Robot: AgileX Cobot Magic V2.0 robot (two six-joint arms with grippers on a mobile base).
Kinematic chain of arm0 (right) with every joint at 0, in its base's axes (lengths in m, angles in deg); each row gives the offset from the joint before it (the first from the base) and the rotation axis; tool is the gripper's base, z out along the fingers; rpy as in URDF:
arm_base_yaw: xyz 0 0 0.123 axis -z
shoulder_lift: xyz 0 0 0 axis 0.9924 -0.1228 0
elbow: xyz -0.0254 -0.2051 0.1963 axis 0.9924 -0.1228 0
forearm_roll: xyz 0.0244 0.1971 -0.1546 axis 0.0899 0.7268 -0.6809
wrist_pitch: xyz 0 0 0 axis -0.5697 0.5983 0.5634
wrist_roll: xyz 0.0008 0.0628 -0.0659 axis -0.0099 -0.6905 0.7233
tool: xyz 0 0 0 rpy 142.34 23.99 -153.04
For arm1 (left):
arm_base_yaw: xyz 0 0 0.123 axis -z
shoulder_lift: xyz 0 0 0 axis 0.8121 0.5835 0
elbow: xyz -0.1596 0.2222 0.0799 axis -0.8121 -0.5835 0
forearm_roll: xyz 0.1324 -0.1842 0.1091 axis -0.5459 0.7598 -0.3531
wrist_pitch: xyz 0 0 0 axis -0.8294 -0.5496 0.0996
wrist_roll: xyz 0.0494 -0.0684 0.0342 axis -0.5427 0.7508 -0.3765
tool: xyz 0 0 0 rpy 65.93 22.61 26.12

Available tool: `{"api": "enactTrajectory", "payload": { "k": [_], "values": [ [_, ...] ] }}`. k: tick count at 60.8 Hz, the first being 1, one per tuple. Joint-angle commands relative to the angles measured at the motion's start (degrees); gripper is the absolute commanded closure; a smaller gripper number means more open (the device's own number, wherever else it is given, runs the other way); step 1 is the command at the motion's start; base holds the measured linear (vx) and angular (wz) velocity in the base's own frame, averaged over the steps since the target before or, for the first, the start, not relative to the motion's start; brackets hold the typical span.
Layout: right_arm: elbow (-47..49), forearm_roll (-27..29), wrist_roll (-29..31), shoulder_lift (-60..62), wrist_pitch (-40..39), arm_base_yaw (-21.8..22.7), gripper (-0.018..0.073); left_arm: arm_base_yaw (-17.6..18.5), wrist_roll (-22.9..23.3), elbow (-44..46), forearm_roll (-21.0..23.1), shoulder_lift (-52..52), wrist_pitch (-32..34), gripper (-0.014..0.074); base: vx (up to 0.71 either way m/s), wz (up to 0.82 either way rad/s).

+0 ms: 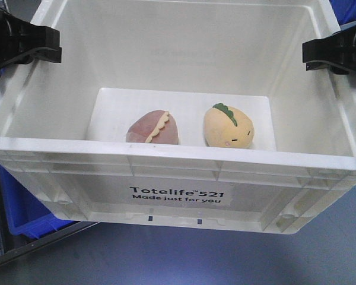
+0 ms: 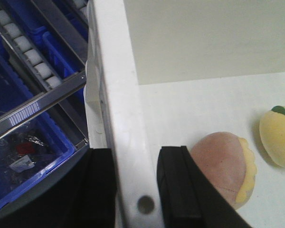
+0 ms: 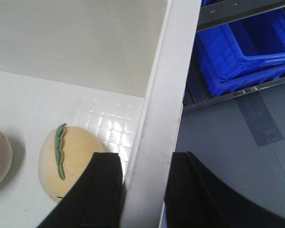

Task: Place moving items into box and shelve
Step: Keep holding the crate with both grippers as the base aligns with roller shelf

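As both toys lie inside the large white ribbed plastic crate (image 1: 178,178), we log them first. The pinkish-brown oval plush toy (image 1: 153,127) has a cream scalloped seam running over its top and sits left of centre on the crate floor. The yellow-orange oval plush toy (image 1: 229,126) has a green leaf on its crown and a tiny face low on the side turned to the front camera. It sits just beside the pink one with a narrow gap between them. Both rest well back from the front wall, whose rim hides their undersides in the front view.

The crate has smooth inner walls and a floor embossed with a fine grid, seen in the right wrist view. Its front face carries the black print "Totelife 521 Made just for you".

At the left side wall we see the left gripper (image 1: 44,46) astride the rim. In the left wrist view one black finger (image 2: 178,190) is inside, next to the pink toy (image 2: 218,164), and the other is outside, with both pressed against the wall. The right gripper (image 1: 317,56) straddles the right wall the same way and is clamped on it. Its inner finger (image 3: 104,190) overlaps the yellow toy (image 3: 73,156) in that view, but they do not touch.

Outside the crate are blue plastic bins (image 3: 247,52), a metal rail of white rollers (image 2: 31,54), and grey floor (image 1: 166,261) with a strip of tape (image 3: 259,121).
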Motion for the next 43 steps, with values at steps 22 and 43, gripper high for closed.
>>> {"api": "enactTrajectory", "payload": {
  "k": [22,43],
  "values": [
    [2.50,-1.70,1.17,1.75,-7.22,0.32,0.0564,0.26,-0.72,2.66,1.42,-2.69,7.49,0.0603,0.09,0.33],
    [2.50,-1.70,1.17,1.75,-7.22,0.32,0.0564,0.26,-0.72,2.66,1.42,-2.69,7.49,0.0603,0.07,0.27]
  ]
}}
